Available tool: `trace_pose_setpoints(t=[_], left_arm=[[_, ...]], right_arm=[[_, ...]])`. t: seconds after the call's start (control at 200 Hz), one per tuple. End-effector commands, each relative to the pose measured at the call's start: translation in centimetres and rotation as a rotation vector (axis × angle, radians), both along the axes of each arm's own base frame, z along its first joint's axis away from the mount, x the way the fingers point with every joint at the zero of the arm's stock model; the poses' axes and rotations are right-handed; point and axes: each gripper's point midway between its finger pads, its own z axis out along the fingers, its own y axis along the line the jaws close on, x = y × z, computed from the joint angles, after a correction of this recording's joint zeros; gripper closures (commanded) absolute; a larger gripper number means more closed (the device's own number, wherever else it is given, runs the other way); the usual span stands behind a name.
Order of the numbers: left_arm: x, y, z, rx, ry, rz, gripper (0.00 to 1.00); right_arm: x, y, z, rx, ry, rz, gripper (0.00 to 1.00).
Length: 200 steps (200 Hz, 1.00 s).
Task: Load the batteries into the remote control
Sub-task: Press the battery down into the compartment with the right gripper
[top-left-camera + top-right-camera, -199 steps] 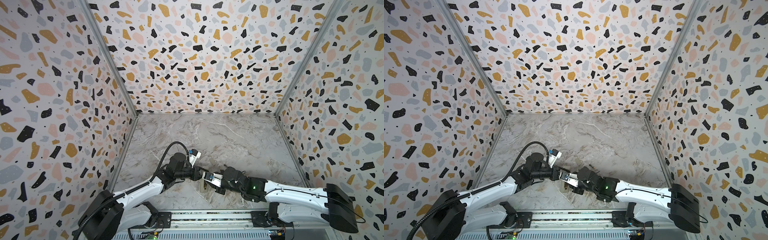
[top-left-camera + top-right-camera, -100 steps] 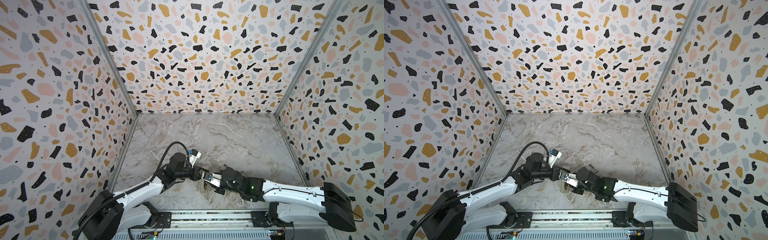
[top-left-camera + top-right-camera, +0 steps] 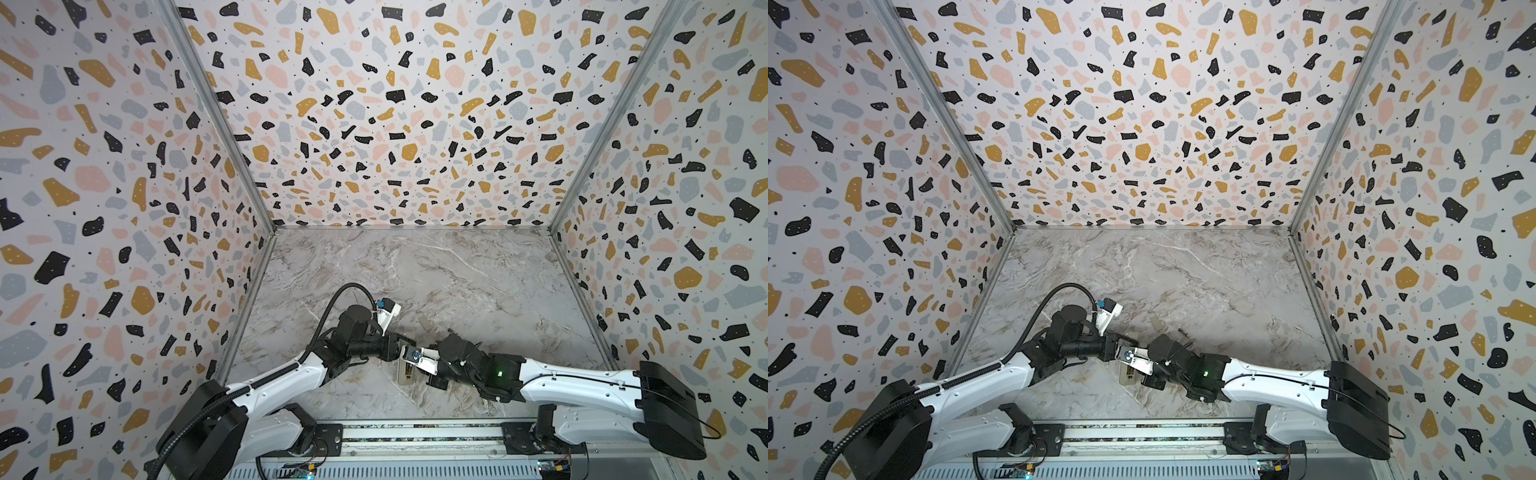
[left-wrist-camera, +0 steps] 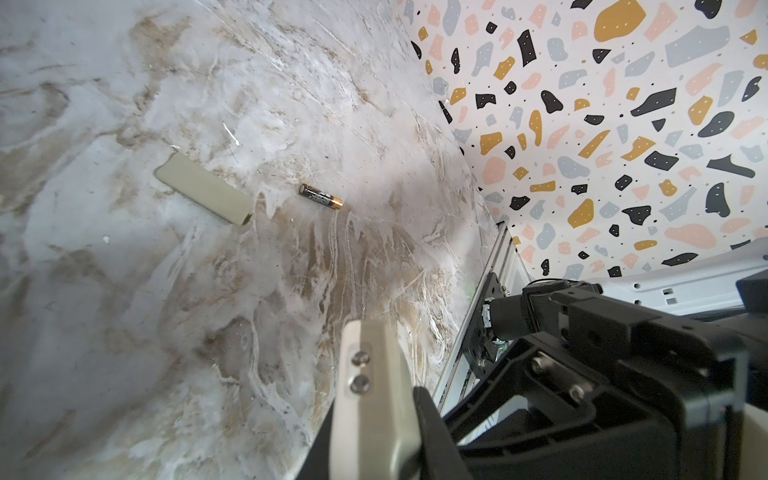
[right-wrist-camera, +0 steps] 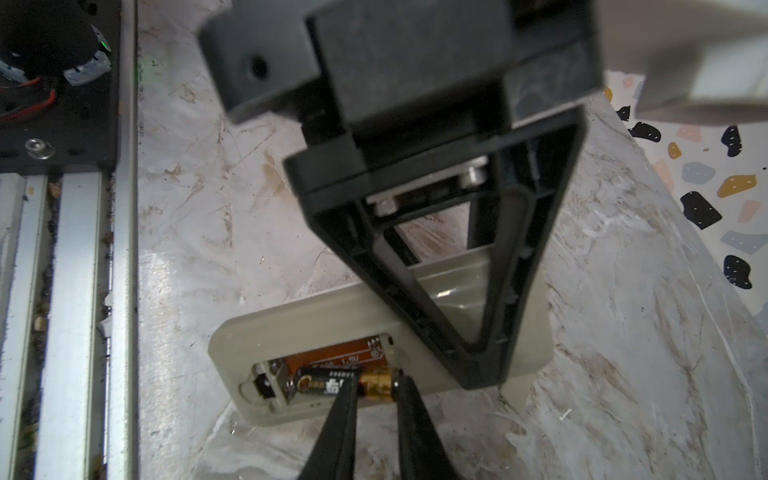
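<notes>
- One battery (image 5: 316,384) is seen lying lengthwise in the open recess on the back of the remote control (image 5: 332,324), with its gold end turned toward the middle of the remote.
- The remote control is held back-up above the marble desk (image 5: 199,216) by the left hand, near the front edge and close to the metal rail (image 5: 70,291). In both top views it is found between the two arms.
- The right hand (image 5: 376,380) is set over the battery's gold end, its two black fingertips a narrow gap apart and touching the battery. Whether the battery is actually gripped cannot be told.
- The left hand (image 5: 478,370) is closed on the remote, and one of its fingers lies over the remote's pale back just beside the recess. Part of that back is hidden by it in the right wrist view.
- A second battery (image 4: 321,196) is left lying on the desk, well apart from the remote and on the far side of both hands.
- A pale-grey cover plate (image 4: 203,194) lies near that second battery without touching it.
- In a top view the remote is partly covered by the right arm's wrist camera, and the cover plate is seen beyond the hands.
- The desk is enclosed on three sides by speckled walls (image 3: 395,124).
</notes>
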Motion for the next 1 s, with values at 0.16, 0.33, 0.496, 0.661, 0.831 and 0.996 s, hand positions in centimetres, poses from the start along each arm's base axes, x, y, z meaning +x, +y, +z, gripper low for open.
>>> trace_pose_setpoints(t=[0.16, 0.33, 0.496, 0.661, 0.831, 0.996], left_arm=[[0.0, -0.4, 1.9, -0.062, -0.049, -0.026, 1.0], [-0.1, -0.4, 2.0, -0.066, -0.051, -0.027, 1.0], [-0.1, -0.4, 2.0, -0.069, -0.05, -0.028, 1.0], [-0.1, -0.4, 2.2, -0.073, -0.052, -0.028, 1.0], [-0.1, -0.5, 2.1, -0.074, -0.051, -0.031, 1.0], [-0.2, -0.5, 2.1, -0.074, -0.05, -0.032, 1.0]], right_arm=[[-0.2, 0.7, 0.4, -0.018, 0.002, 0.018, 0.82], [-0.4, 0.8, -0.2, -0.036, 0.011, 0.029, 0.82], [-0.7, 1.0, -0.9, -0.054, 0.022, 0.039, 0.82], [-0.9, 1.2, -1.5, -0.075, 0.031, 0.049, 0.82], [-1.3, 1.3, -1.9, -0.088, 0.041, 0.059, 0.82], [-1.6, 1.4, -2.7, -0.115, 0.05, 0.067, 0.82]])
